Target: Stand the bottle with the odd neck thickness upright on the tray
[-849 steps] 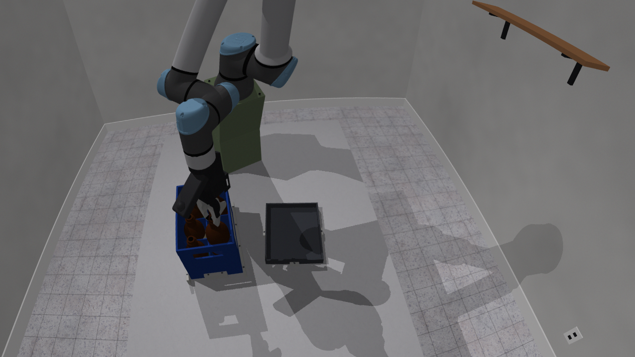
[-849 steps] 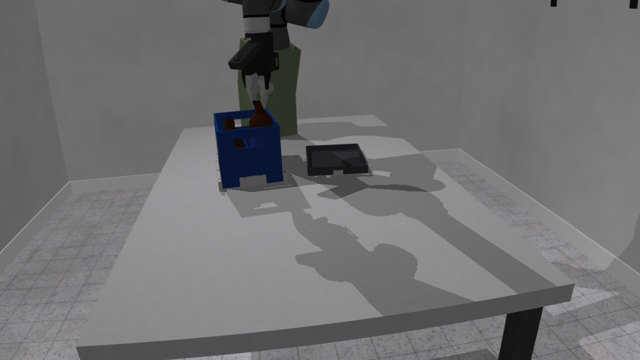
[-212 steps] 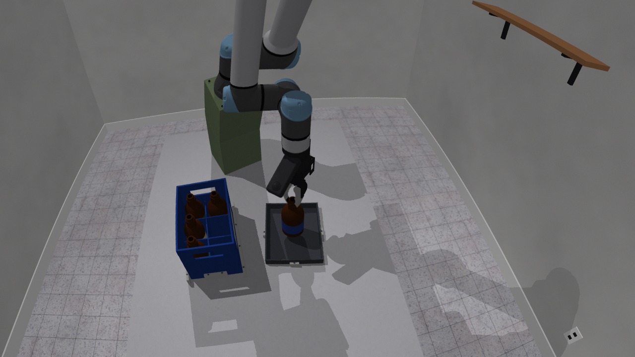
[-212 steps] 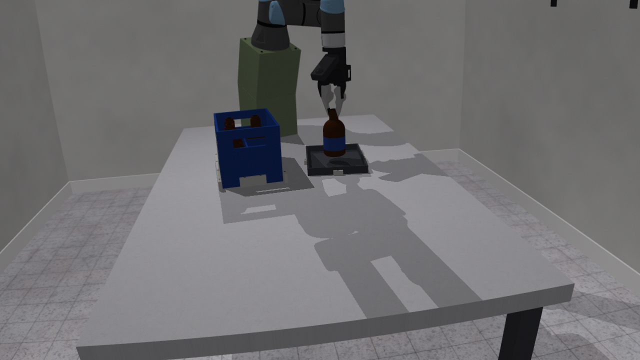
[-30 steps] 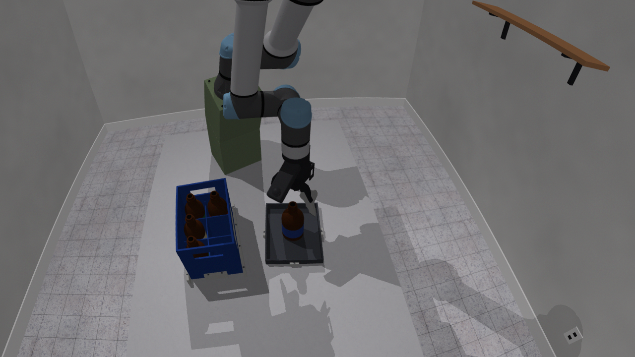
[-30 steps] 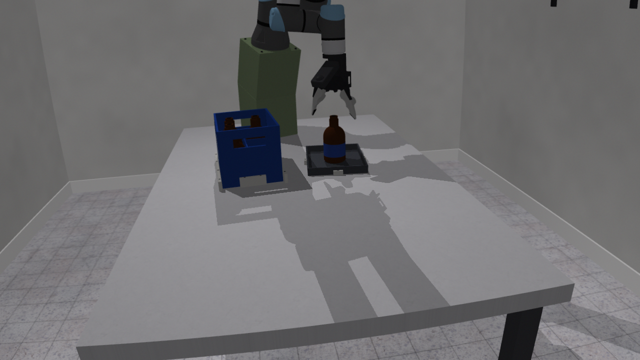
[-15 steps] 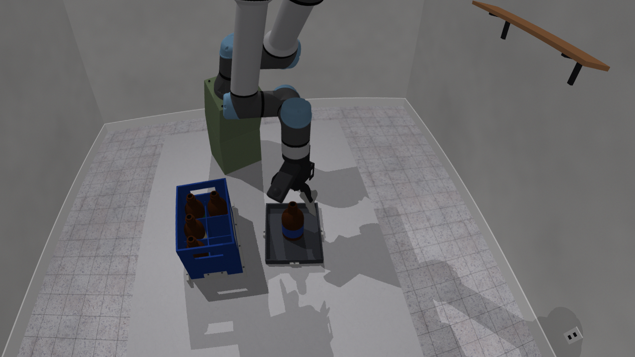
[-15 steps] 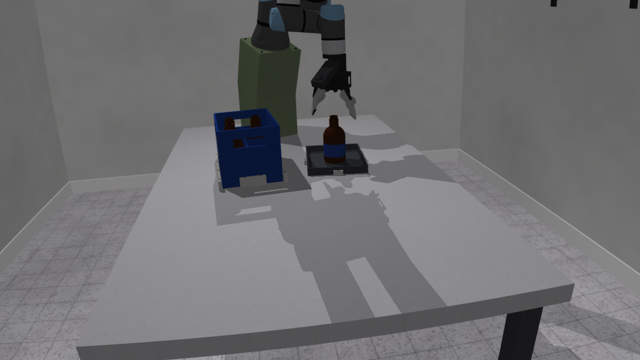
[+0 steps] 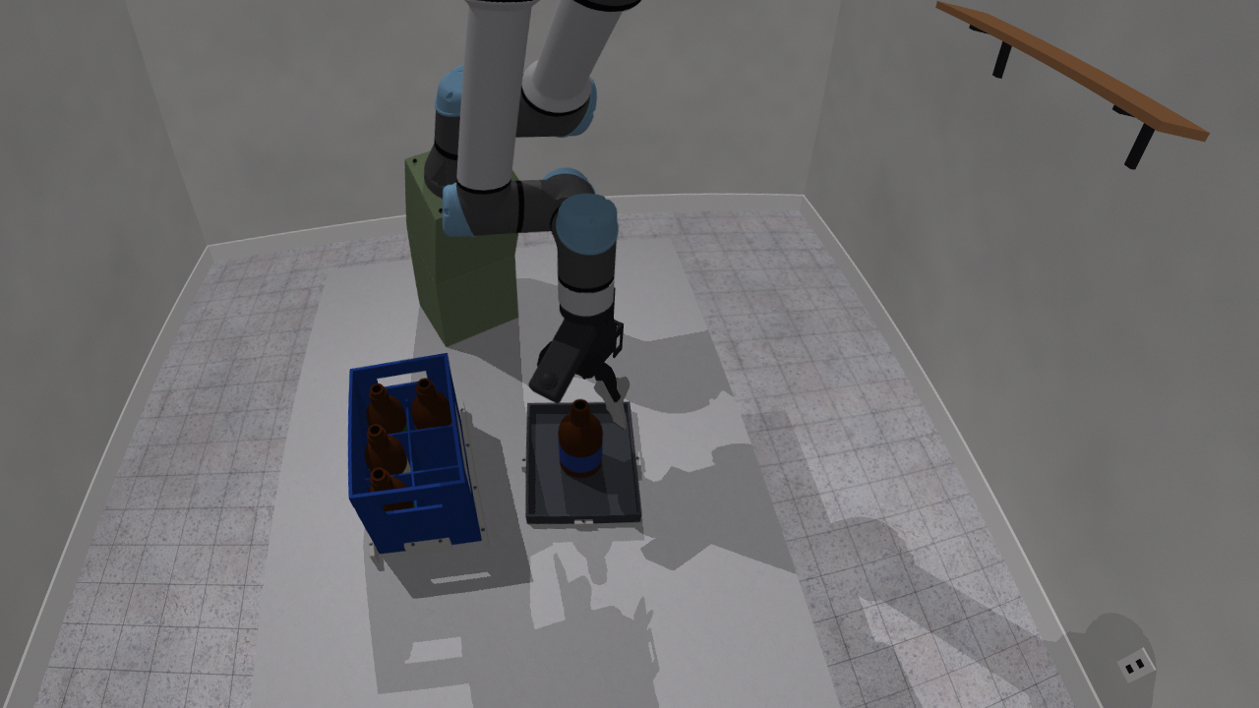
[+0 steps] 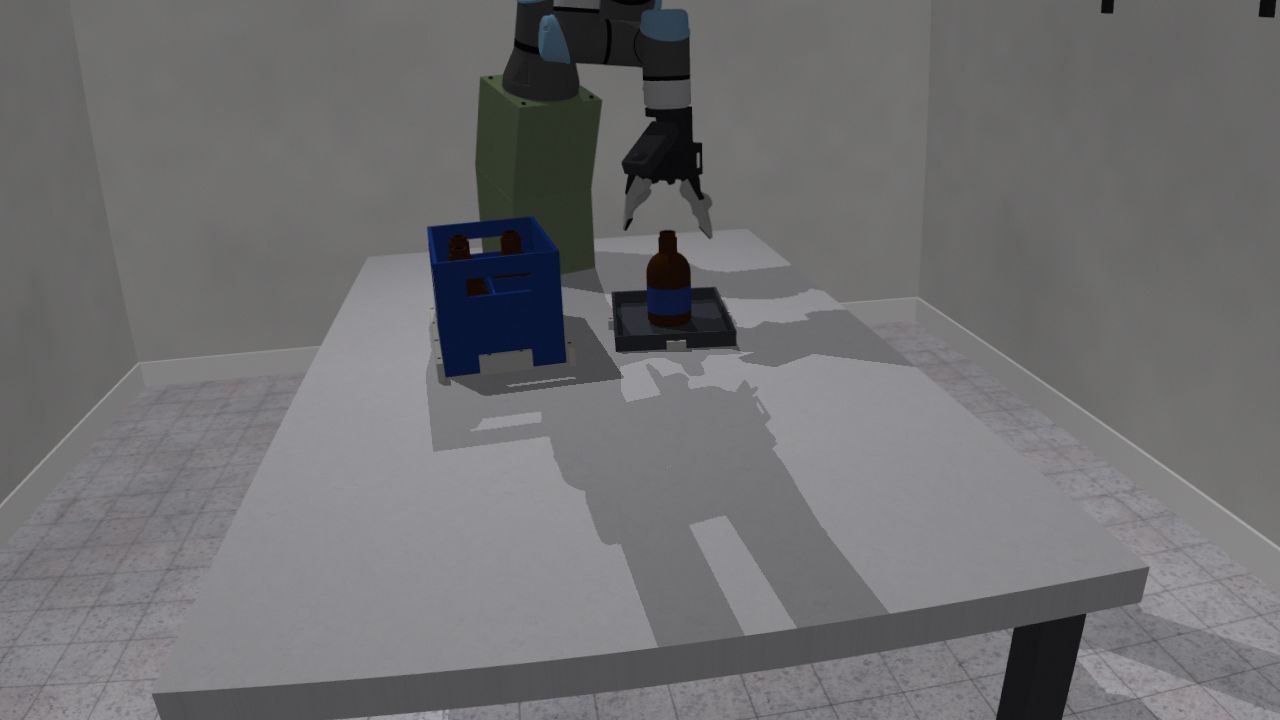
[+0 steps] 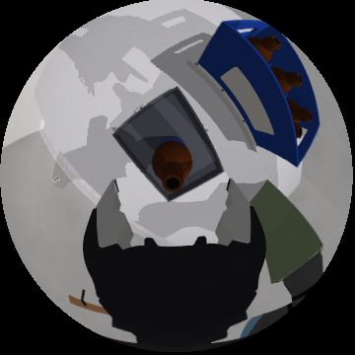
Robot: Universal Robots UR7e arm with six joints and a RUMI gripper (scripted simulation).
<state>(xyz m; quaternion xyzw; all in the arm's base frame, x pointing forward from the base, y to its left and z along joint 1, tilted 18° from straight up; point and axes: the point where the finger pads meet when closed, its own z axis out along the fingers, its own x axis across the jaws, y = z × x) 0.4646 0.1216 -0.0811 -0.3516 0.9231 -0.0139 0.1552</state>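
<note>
Bottle upright on the tray wears a plain blue label.

We now see the brown bottle upright on the tray, out of the crate; our gripper has opened, releasing its neck.
</note>
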